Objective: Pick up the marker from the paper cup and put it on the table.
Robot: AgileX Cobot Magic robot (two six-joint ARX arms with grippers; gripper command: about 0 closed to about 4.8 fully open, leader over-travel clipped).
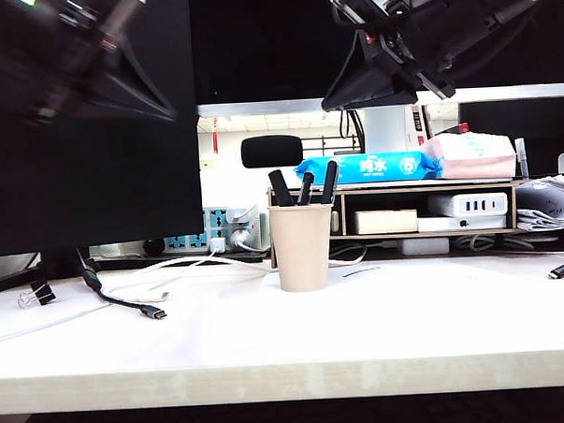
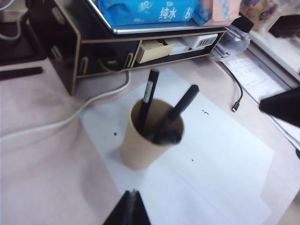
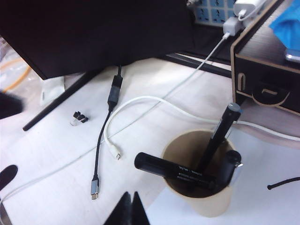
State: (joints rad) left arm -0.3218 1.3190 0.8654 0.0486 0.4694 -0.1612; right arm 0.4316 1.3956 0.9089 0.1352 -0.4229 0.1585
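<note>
A: White tabletop (image 1: 381, 329) with a pale wood-grain front edge fills the lower half of the exterior view. What is the next biggest thing?

B: The dark monitor (image 1: 83, 155) at the upper left, then the wooden desk shelf (image 1: 394, 211) right of centre, which carries a blue wipes pack (image 1: 369, 167) and a pink pack (image 1: 472, 156) on top.

A: And the arms?

B: Both hang high, the left one blurred. The left gripper (image 2: 131, 206) sits in the upper left corner of the exterior view; its wrist camera shows the jaws pressed together at the bottom edge of the picture, holding nothing. The right gripper (image 3: 131, 208) is at the upper right of the exterior view, jaws likewise drawn tight and empty.

A: Where is the paper cup (image 1: 302, 248)?

B: Upright at the centre of the tabletop, in front of the shelf, standing on a white sheet of paper (image 2: 220, 159).

A: And the marker (image 3: 176, 169)?

B: Inside the cup, leaning across it with its capped end poking over the rim; white print shows on the barrel. Two slimmer black pens (image 3: 216, 136) lean beside it.

A: Anything smaller?

B: A white cable (image 3: 154, 101) and a black USB cable (image 1: 127, 301) lie at the left, with a binder clip (image 1: 38, 295) near the left edge.
</note>
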